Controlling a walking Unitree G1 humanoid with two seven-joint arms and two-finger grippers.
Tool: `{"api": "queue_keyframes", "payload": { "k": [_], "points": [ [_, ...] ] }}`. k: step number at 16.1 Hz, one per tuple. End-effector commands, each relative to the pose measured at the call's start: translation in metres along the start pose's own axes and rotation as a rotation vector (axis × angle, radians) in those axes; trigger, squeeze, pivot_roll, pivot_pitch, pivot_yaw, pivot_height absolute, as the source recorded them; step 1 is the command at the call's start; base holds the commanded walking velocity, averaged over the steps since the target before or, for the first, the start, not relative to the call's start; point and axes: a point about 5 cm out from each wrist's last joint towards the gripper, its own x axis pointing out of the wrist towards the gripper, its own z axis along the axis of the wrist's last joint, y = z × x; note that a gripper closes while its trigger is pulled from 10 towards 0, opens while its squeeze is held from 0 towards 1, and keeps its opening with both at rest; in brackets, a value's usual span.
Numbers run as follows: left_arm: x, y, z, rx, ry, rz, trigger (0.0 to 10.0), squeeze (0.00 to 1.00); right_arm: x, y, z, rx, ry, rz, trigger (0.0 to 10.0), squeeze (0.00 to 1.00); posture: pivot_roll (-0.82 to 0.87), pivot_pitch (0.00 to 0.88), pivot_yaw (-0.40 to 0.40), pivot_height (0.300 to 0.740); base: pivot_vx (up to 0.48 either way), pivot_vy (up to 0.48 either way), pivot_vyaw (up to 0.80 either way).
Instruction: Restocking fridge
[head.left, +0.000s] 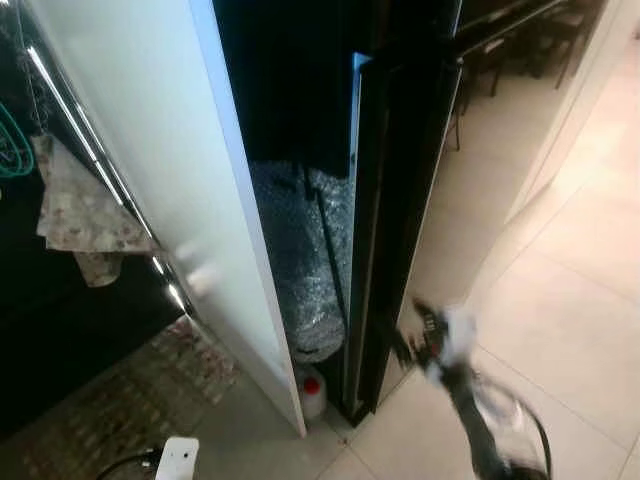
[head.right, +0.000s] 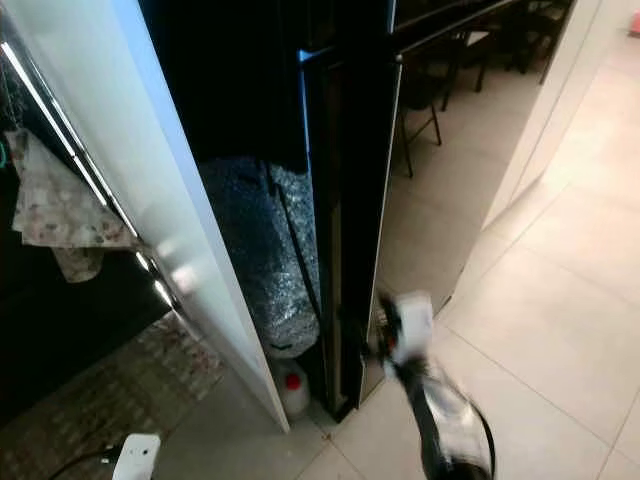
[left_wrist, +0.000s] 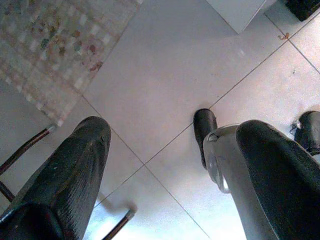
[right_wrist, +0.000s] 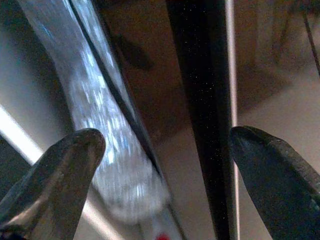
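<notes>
Right wrist view: open, empty right tool (right_wrist: 165, 185) straddles the upright dark door (right_wrist: 202, 100) edge, directly ahead.

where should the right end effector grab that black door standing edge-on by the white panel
Likely the black door's free vertical edge, approached from the tiled-floor side. It stands upright and thin, and the right wrist view shows that dark edge between the open fingers of the right end effector, so closing across its thickness suits.
</notes>
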Motion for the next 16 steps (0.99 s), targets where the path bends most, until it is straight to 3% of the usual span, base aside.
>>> {"api": "queue_keyframes", "payload": {
  "k": [1,3,5,7,8,10,13,16],
  "points": [
    [0.0,0.003,-0.002,0.01,0.008,0.01,10.0,0.0,-0.006,-0.007,-0.001,0.012,-0.007,-0.066,10.0,0.0,-0.06,0.0,0.065,0.74,0.0,0.0,0.0],
    [0.0,0.003,-0.001,0.011,0.007,0.009,10.0,0.0,-0.024,-0.018,-0.033,0.086,0.105,-0.231,10.0,0.0,-0.07,0.0,0.066,0.74,0.0,0.0,0.0],
    [0.0,0.003,-0.001,0.012,0.007,0.007,10.0,0.0,-0.052,-0.024,-0.076,0.155,0.336,-0.422,10.0,0.0,-0.06,0.0,0.07,0.74,0.0,0.0,0.0],
    [0.0,0.004,0.001,0.008,0.004,0.01,10.0,0.0,-0.082,-0.012,-0.115,0.186,0.587,-0.506,10.0,0.0,-0.05,0.0,0.072,0.74,0.0,0.0,0.0],
    [0.0,0.005,0.001,0.002,0.006,0.01,10.0,0.0,-0.089,-0.004,-0.126,0.181,0.66,-0.501,10.0,0.0,-0.05,0.0,0.072,0.74,0.0,0.0,0.0],
    [0.0,0.005,0.0,0.003,0.014,0.004,10.0,0.0,-0.093,0.006,-0.135,0.19,0.716,-0.49,10.0,0.0,-0.04,0.0,0.069,0.74,0.0,0.0,0.0],
    [-0.001,0.006,-0.007,0.027,0.036,0.0,10.0,0.0,-0.084,0.015,-0.136,0.188,0.722,-0.453,10.0,0.0,-0.05,0.0,0.064,0.74,0.0,0.0,0.0],
    [-0.002,0.007,-0.012,0.019,0.053,0.0,10.0,0.0,-0.082,0.021,-0.138,0.197,0.73,-0.449,10.0,0.0,-0.04,0.0,0.059,0.74,0.0,-0.48,0.0]
  ]
}}
